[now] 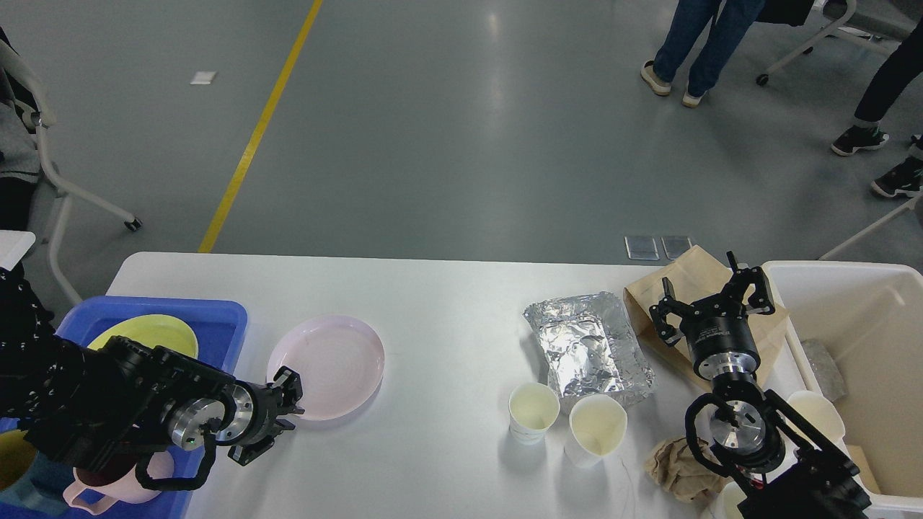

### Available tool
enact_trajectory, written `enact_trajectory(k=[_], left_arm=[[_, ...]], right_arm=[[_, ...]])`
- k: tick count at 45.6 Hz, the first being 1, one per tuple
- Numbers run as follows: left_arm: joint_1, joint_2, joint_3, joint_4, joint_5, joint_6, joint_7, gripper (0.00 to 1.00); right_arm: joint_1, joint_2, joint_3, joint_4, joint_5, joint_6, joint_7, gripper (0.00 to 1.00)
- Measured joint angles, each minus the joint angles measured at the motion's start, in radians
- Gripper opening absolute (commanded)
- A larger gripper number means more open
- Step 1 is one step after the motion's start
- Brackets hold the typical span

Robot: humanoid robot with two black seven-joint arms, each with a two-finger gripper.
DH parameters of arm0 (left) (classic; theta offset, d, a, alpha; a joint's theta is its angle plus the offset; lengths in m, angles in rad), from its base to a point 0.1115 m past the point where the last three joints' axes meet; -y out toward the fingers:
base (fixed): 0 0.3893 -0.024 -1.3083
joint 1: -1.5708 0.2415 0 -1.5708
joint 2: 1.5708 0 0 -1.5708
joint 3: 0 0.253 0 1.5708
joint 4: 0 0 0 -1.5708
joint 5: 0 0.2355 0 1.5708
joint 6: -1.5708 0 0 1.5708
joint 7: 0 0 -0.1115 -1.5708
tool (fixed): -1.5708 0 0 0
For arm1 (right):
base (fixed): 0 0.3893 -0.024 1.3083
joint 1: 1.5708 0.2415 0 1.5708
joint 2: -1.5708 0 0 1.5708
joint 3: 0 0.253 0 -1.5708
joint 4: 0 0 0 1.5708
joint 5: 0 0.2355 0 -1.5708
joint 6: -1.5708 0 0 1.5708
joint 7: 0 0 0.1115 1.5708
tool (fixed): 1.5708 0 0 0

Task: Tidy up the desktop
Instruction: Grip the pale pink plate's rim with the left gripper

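Note:
The white desktop (447, 303) carries a pink plate (335, 357), a crumpled foil tray (588, 346), two paper cups (533, 409) (597, 427), a brown paper bag (691, 280) and a wad of brown paper (670, 465). My left gripper (281, 412) is at the plate's near-left rim, fingers nearly closed, gripping the plate. My right gripper (710, 287) points away from me over the paper bag, open and empty.
A blue tray (216, 313) at the left edge holds a yellow plate (148, 330) and a pink mug (108, 490). A cream-white bin (865, 288) stands at the right edge with a paper cup (818, 411) against its wall. People walk on the floor beyond.

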Motion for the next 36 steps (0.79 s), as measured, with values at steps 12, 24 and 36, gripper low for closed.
enact_trajectory(k=[12, 24, 36], left_arm=[[0.002, 0.002, -0.004, 0.008, -0.001, 0.001, -0.001, 0.18], [0.004, -0.004, -0.007, 0.008, -0.002, 0.001, -0.002, 0.06], [0.004, -0.007, -0.007, 0.009, -0.002, 0.001, -0.005, 0.00]], right_arm=[[0.000, 0.000, 0.000, 0.000, 0.000, 0.000, 0.000, 1.00], [0.000, 0.000, 0.000, 0.000, 0.000, 0.000, 0.000, 1.00], [0.000, 0.000, 0.000, 0.000, 0.000, 0.000, 0.000, 1.00]])
